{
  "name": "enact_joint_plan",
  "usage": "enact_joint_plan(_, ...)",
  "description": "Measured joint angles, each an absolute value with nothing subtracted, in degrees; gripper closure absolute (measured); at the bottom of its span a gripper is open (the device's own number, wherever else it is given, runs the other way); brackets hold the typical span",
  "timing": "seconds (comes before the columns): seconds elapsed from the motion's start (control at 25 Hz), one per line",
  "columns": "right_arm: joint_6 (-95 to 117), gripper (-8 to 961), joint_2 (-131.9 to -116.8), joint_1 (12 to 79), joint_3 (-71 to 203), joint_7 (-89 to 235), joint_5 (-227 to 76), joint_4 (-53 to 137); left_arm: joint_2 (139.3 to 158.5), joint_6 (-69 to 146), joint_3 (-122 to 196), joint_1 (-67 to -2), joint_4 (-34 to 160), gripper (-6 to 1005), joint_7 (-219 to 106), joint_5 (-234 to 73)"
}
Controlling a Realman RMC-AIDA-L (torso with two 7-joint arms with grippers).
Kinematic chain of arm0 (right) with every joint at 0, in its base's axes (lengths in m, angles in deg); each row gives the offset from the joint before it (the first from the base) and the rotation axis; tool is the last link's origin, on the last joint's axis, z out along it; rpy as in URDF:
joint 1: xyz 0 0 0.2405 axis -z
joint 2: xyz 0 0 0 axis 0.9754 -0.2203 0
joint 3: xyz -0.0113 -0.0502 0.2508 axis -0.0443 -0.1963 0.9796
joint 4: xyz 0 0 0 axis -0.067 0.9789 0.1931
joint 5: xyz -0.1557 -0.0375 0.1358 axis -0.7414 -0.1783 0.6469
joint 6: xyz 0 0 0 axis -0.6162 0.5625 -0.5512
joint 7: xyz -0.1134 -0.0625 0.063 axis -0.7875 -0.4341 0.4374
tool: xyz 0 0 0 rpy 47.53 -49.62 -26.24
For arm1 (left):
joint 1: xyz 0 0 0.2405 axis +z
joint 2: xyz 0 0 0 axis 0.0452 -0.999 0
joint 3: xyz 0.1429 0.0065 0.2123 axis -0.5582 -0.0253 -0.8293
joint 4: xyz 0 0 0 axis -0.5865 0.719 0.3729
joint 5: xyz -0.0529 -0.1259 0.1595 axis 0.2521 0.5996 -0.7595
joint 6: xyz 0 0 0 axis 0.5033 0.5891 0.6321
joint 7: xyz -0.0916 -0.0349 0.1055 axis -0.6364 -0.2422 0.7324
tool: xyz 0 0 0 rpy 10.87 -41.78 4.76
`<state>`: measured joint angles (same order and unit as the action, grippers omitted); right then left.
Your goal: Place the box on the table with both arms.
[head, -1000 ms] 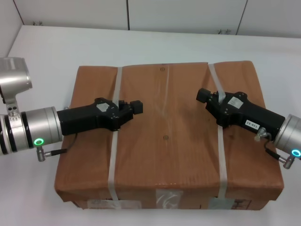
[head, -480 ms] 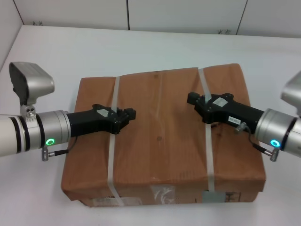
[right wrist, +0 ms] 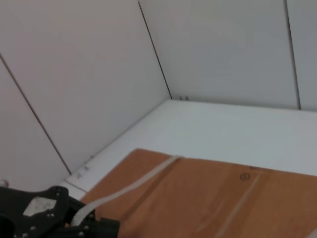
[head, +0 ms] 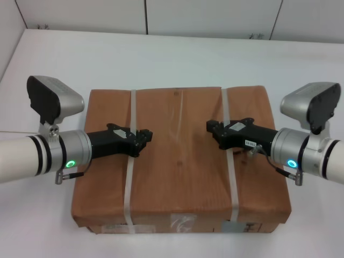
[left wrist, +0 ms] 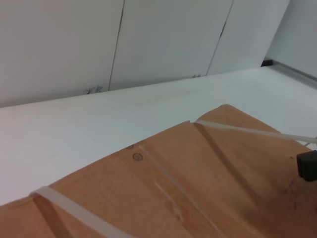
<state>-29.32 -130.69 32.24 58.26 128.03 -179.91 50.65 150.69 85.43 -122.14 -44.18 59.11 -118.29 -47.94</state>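
While the box sits on the table with its labelled side toward the robot, both grippers lie over its top. At the box's left strap the left gripper meets the band, its fingers closed on it as far as the head view shows. At the box's right strap the right gripper does the same. How each jaw grips underneath is hidden by the black housings. From the right wrist, only the left gripper's housing shows, cut off at the picture's edge. The box's near edge is fully in the head view.
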Motion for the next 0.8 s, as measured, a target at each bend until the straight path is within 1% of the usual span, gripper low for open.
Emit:
enact_joint_plan(0.64, -28.1, 927, -130.70, 32.5, 58.7, 128.1, -180.7, 51.2, 150.78, 84.4, -122.1, -43.6, 59.7, 932, -117.8, -48.0)
enact_joint_plan(0.8, -28.1, 925, -130.70, 32.6, 58.7, 128.1, -180.7, 51.1, 150.78, 84.3, -122.1, -43.6, 59.8, 858, -117.7, -47.7)
